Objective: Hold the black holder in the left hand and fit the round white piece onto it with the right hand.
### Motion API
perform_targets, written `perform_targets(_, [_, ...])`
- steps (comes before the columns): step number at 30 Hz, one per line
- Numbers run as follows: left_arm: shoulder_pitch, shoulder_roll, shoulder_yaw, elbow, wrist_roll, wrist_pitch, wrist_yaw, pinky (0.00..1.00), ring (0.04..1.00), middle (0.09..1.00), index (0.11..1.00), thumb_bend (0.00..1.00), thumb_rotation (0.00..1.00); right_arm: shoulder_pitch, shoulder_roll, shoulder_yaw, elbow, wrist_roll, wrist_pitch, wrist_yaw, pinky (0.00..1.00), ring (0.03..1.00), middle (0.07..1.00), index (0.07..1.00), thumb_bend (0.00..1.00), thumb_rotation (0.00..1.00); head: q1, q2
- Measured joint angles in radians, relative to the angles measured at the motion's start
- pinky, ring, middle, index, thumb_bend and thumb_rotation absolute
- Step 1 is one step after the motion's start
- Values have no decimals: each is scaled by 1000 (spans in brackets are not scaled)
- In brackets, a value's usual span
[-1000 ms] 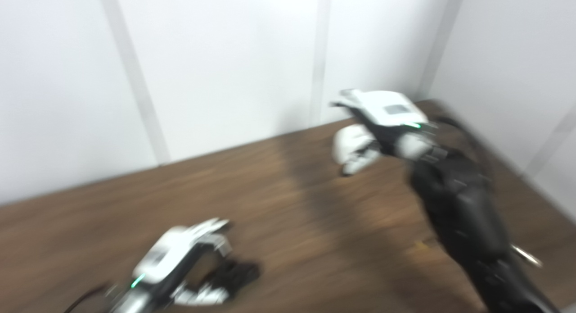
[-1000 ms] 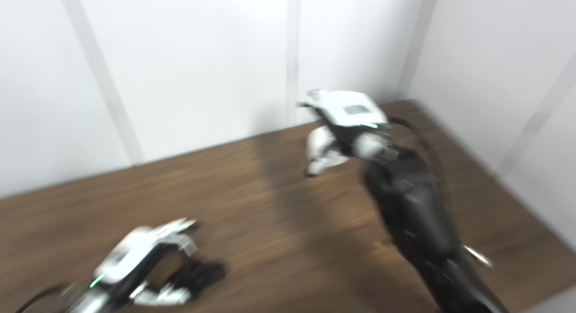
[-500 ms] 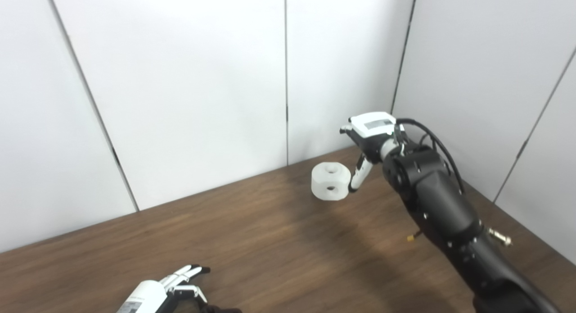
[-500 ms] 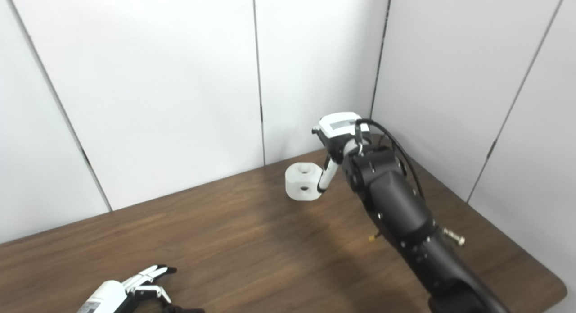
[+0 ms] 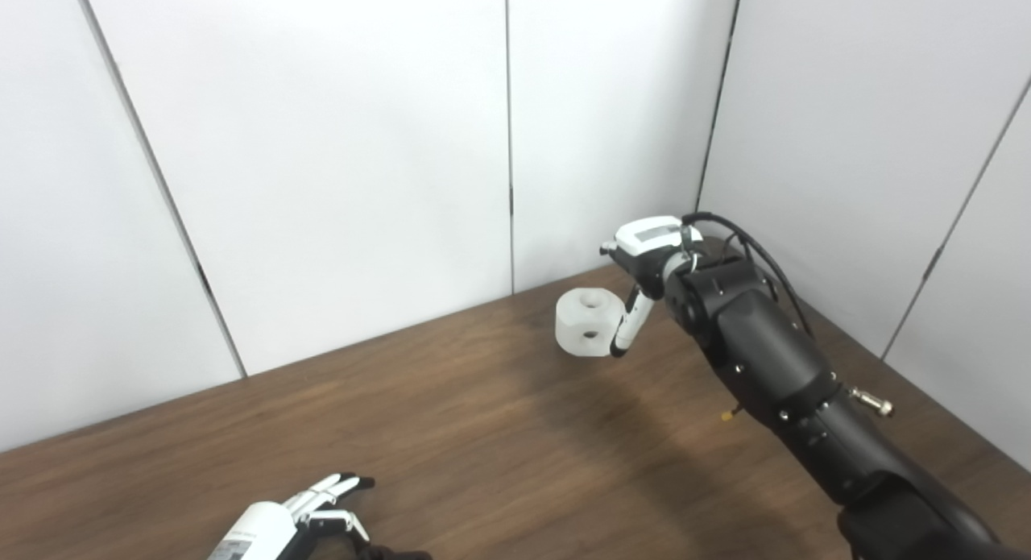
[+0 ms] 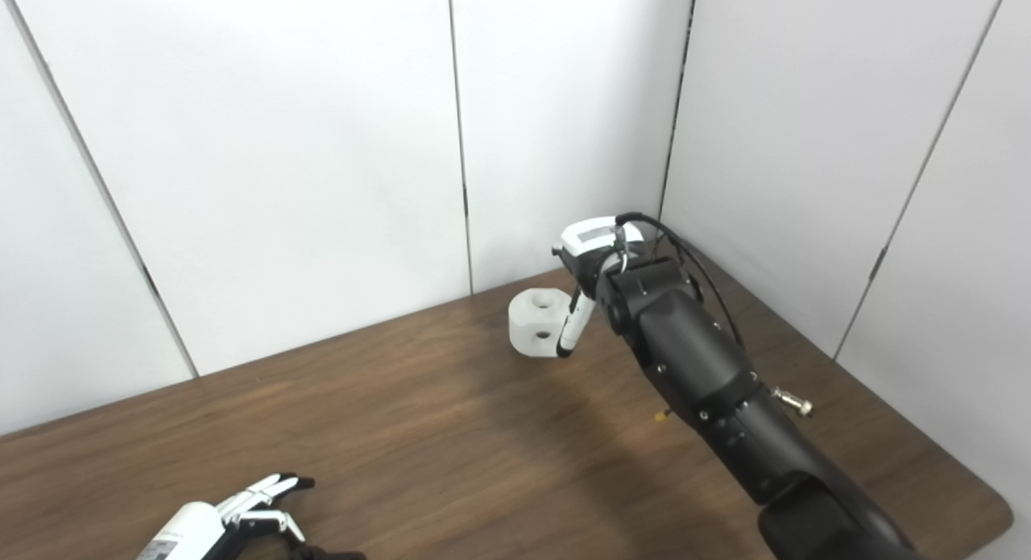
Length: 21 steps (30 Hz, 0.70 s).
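The round white piece (image 5: 586, 324), a chunky ring with a hole on top and one in its side, stands near the back edge of the brown table (image 5: 451, 431). My right hand (image 5: 644, 258) is open beside it, with a finger (image 5: 624, 328) down its right side. My left hand (image 5: 278, 528) lies low at the bottom left, fingers stretched forward. Only a sliver of the black holder (image 5: 395, 554) shows at the picture's bottom edge by the thumb. Whether the left hand grips it is cut off.
White panel walls (image 6: 322, 141) close the table at the back and on the right, meeting in a corner just behind the right hand. The table's rounded front right corner (image 6: 999, 512) is in view. A small yellow-tipped pin (image 5: 728, 416) shows beside the right forearm.
The camera tilted up after the blurred frames, so the whole picture shifted. Since half a second ago the right hand has edged slightly left, but the white piece hasn't moved. The left hand has stayed put.
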Motion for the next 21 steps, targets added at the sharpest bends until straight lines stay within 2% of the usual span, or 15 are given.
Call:
perform_targets(2, [2,0,1,1,-5,1,0,909,950,906,486,522,58,-11,7,5,36,12,3,-16,924,1000,1000,950,1000,390,0,2])
perform_targets(7, [6,0,1,2,-10,2,0,901,951,896,485,523,59,-41,32,25,134,42,8,-49,950,1000,1000,943,1000,383,8,5])
perform_targets(10, [6,0,-1,2,-10,2,1,934,950,898,485,523,59,-52,38,46,185,65,8,-78,960,1000,1000,935,1000,390,12,8])
perform_targets(13, [8,0,-1,1,-10,2,1,967,949,896,485,522,60,-61,38,66,217,84,8,-103,963,1000,1000,932,1000,398,17,9])
perform_targets(19, [10,0,-1,1,-10,2,2,944,939,891,485,522,60,-85,38,100,280,116,8,-159,950,997,1000,919,1000,378,20,12])
perform_targets(21, [10,0,-1,1,-10,2,2,969,948,896,485,522,60,-91,38,113,296,123,8,-172,939,992,1000,918,1000,382,23,15])
